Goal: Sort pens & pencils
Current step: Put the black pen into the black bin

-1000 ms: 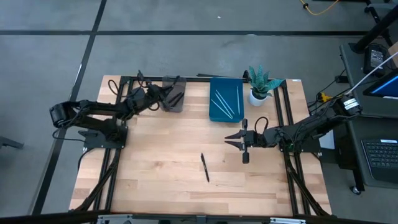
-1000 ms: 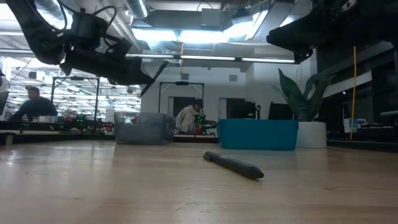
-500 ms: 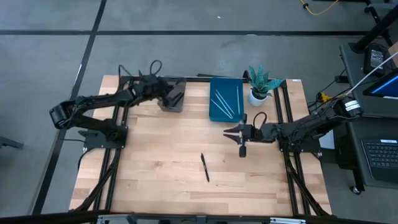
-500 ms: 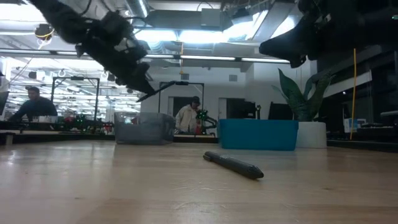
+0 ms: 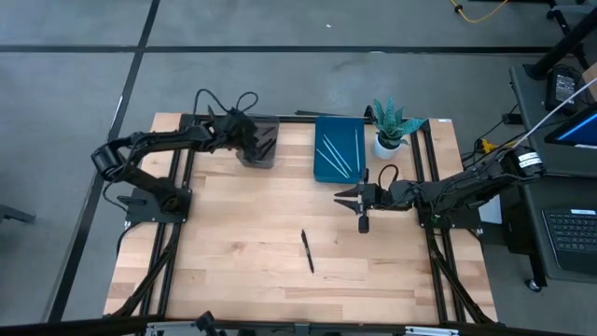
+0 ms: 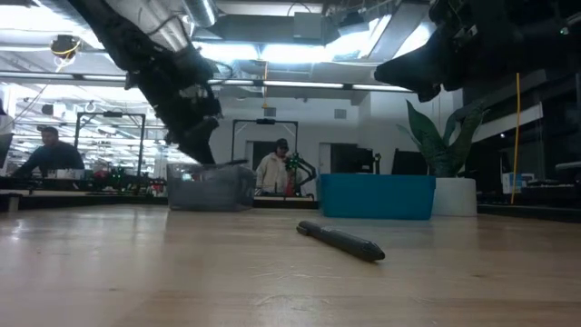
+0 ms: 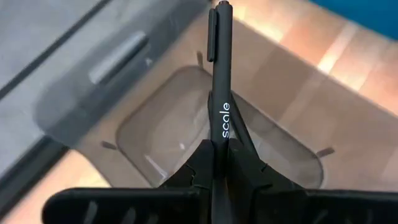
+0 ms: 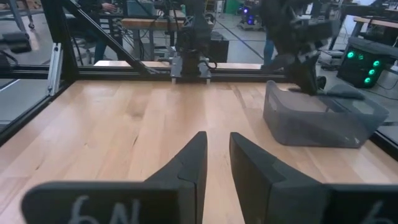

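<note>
Black pen [image 7: 219, 93] with white "scale" lettering clamped between the left gripper's [image 7: 219, 163] fingers, sticking straight out ahead of the tips, clip end farthest from the gripper. Directly under and ahead of it: translucent grey bin [image 7: 155, 134], pen tip reaching past the bin's far wall in the left wrist view. From above, left gripper [image 5: 244, 137] sits over the grey bin [image 5: 261, 142] at the table's back edge; dark pens inside the bin, count unclear. In the low view the left gripper [image 6: 201, 150] hangs just above the bin [image 6: 211, 186], pointing down.

Second black pen [image 5: 307, 251] lies loose on the wooden table [image 5: 233, 243], mid-table, in front of and to the left of the right gripper [image 5: 341, 198], well apart from both grippers. Low view shows the same pen [image 6: 341, 241] flat on the wood.

Teal tray [image 5: 339, 148] just behind the right gripper holds pale sticks [image 5: 333, 154], about four. Potted plant [image 5: 392, 127] beside the tray, on the right arm's side.

Right gripper hovers above the table, fingers [image 8: 186, 163] slightly parted, nothing between them.

People [image 6: 274, 171] in the room behind the table.
</note>
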You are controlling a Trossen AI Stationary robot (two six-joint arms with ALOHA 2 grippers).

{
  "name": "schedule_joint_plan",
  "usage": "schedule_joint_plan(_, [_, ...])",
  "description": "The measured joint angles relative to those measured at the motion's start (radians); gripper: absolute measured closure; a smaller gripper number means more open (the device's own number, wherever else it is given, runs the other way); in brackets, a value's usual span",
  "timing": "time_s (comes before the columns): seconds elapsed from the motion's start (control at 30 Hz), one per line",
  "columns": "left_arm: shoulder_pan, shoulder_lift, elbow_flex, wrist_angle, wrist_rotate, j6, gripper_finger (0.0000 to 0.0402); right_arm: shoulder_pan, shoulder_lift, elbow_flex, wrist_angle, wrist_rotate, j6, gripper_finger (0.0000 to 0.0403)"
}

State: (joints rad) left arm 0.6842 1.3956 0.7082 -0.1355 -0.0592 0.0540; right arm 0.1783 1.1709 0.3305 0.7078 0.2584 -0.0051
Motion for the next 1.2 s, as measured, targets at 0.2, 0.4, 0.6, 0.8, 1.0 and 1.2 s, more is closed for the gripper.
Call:
schedule_joint_plan(0.2, [0.001, 0.084, 0.003, 0.011, 0.026, 0.0, 0.0385, 0.0, 0.0, 0.0, 0.0, 0.0, 0.001, 0.0331])
schedule_joint_plan(0.4, [0.001, 0.118, 0.058, -0.054, 0.06, 0.008, 0.0385, 0.0, 0.0, 0.0, 0.0, 0.0, 0.0, 0.0331])
schedule_joint_plan(0.6, [0.001, 0.119, 0.079, -0.075, 0.081, 0.008, 0.0337, 0.0, 0.0, 0.0, 0.0, 0.0, 0.0, 0.0331])
schedule_joint_plan(0.8, [0.001, 0.119, 0.078, -0.076, 0.081, 0.013, 0.0319, 0.0, 0.0, 0.0, -0.001, 0.0, 0.001, 0.0331])
schedule_joint_plan(1.0, [-0.003, 0.099, 0.078, -0.086, 0.112, 0.083, 0.0322, 0.0, 0.0, 0.0, -0.002, 0.0, 0.0, 0.0331])
schedule_joint_plan(1.2, [-0.033, -0.015, 0.075, -0.088, 0.286, 0.109, 0.0317, 0.0, 0.0, 0.0, -0.002, 0.001, 0.0, 0.0331])
